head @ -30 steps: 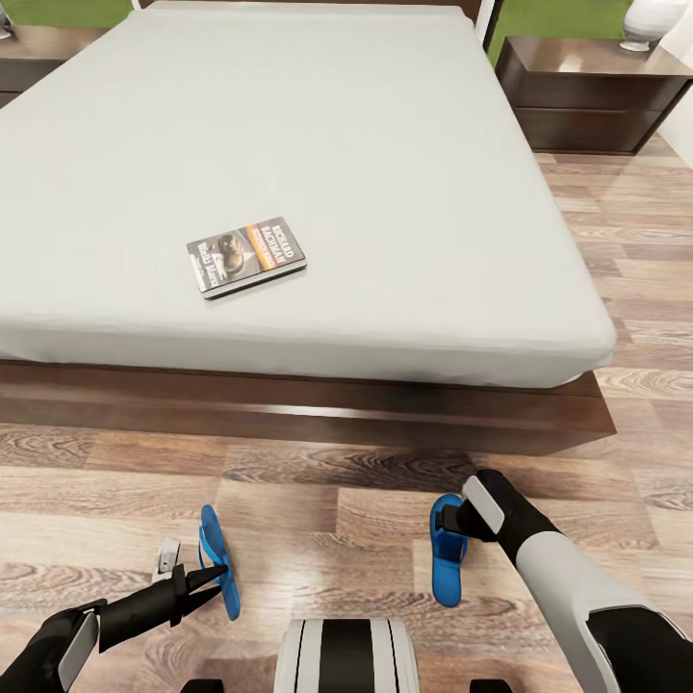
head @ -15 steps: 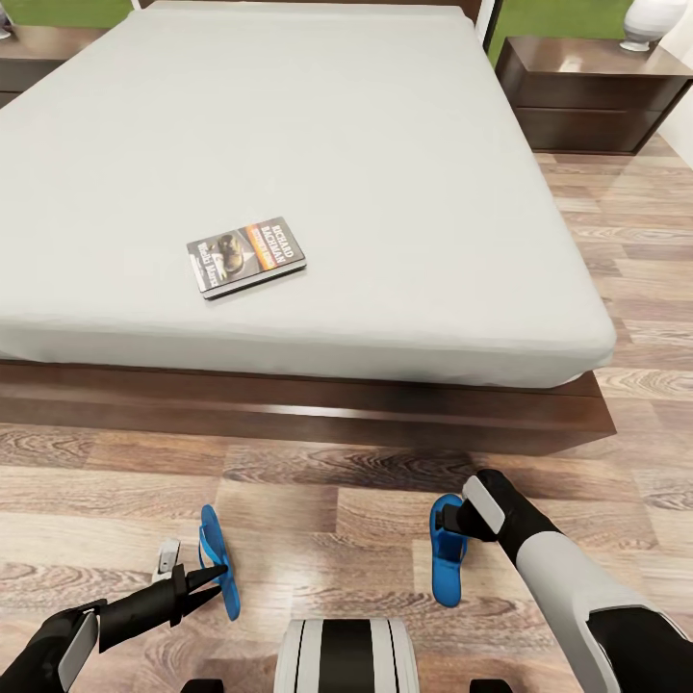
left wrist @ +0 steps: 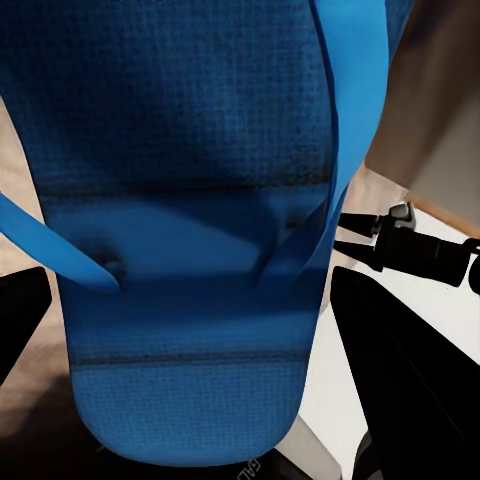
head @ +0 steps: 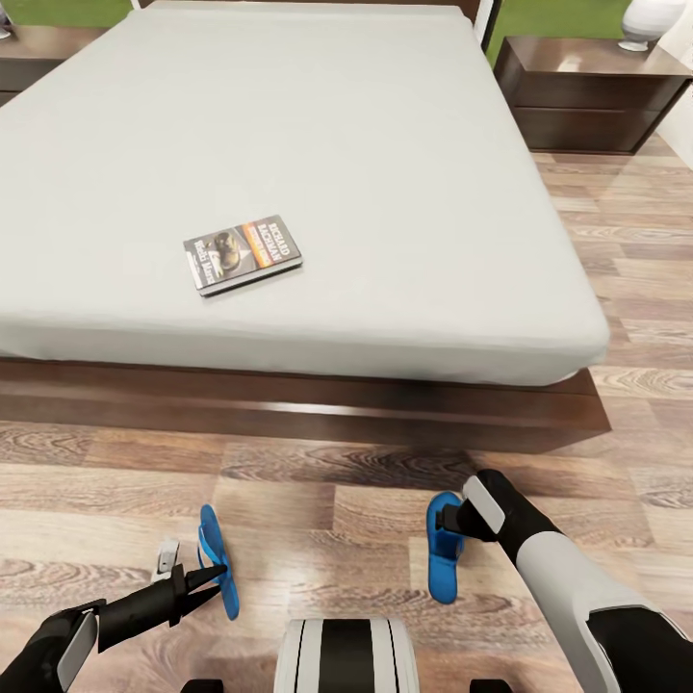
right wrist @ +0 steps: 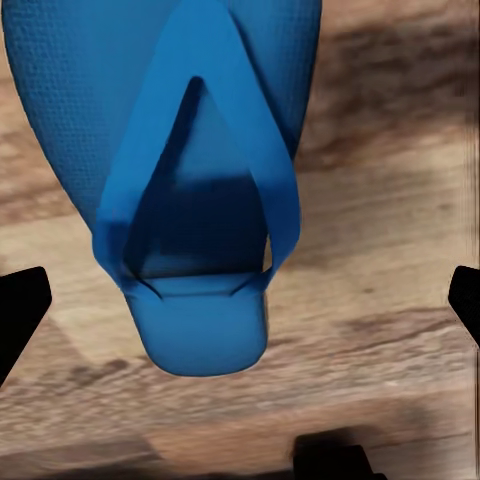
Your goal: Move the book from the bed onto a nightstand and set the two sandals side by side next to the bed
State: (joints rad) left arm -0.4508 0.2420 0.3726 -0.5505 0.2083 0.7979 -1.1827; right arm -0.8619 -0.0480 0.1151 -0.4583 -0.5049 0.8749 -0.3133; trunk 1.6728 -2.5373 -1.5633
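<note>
My left claw (head: 217, 575) pinches one sandal (head: 218, 561) on edge over the floor (head: 337, 500); my right claw (head: 452, 525) is open over the other sandal (head: 443, 558). They look light and floppy, best held by the sole's edge. Beyond, the book (head: 243, 254) lies near the bed's (head: 385, 192) foot edge.

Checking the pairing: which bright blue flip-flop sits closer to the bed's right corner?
The bright blue flip-flop at the right gripper, below the dark brown bed frame corner; the other blue flip-flop, at the left gripper, lies further left.
</note>
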